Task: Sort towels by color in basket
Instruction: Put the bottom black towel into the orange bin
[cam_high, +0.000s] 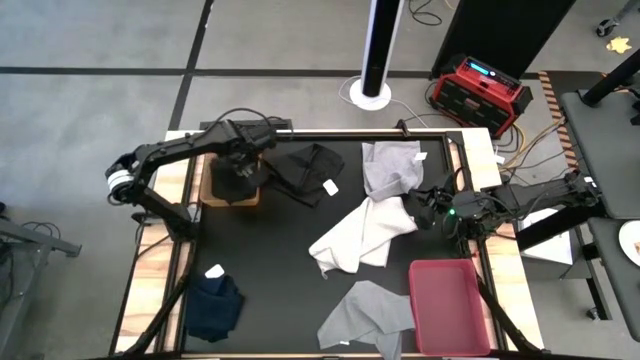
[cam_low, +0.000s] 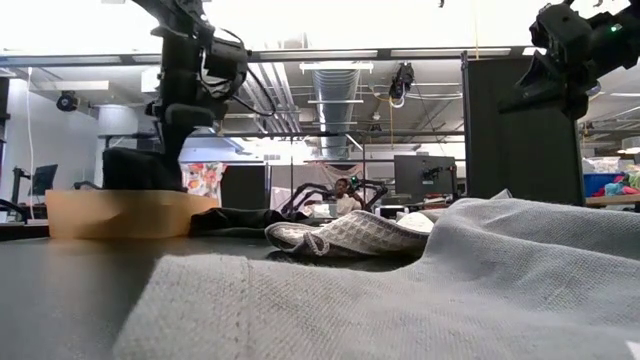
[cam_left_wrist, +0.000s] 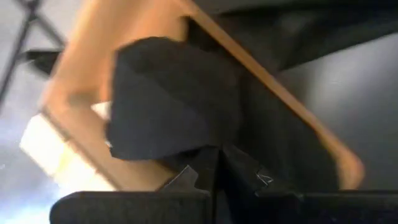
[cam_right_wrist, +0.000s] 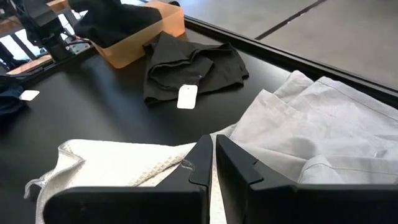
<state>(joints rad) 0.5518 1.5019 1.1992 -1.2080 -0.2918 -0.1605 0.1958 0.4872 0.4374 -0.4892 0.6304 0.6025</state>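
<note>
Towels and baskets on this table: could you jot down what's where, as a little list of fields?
orange basket: far left of table, black towel inside
left end effector: shut, above the orange basket
second black towel: on the table beside the orange basket, white tag showing
light grey towel: far side, right of centre
white towel: centre
grey towel: near edge
navy towel: near left corner
red basket: near right, nothing visible in it
right end effector: shut, by the light grey towel
</note>
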